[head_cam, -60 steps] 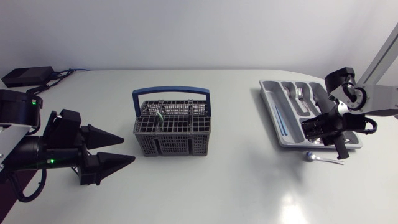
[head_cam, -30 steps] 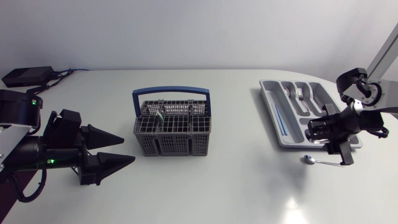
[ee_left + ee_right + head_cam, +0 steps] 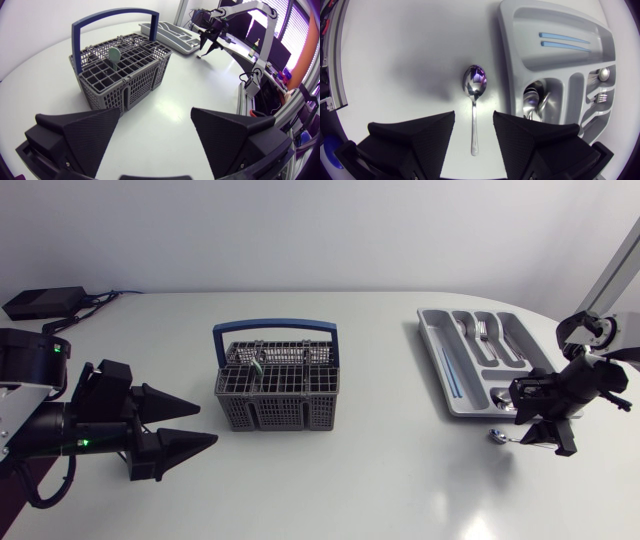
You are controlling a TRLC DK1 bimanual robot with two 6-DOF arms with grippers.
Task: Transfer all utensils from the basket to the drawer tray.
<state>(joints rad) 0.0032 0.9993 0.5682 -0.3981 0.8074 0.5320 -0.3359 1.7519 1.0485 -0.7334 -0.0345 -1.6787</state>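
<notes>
Since the spoon (image 3: 474,110) lies on the desk (image 3: 350,480) just beside the drawer tray (image 3: 507,60) — not in it — I'd treat this step as a pick off the desk. The right gripper (image 3: 473,116) hangs over it, jaws wide, nothing held, with the handle running between them. Approx plan: go straight down and close across the handle near its mid, not the bowl, which I'd expect to slip out. The spoon's flat, so the tips must nearly scrape the desk w/o jamming. Then lift, clear the tray rim and release low. The left gripper (image 3: 156,112) sits facing the basket (image 3: 275,395), jaws wide & empty — a green-handled utensil (image 3: 114,54) stands in it, so there's more to do.
</notes>
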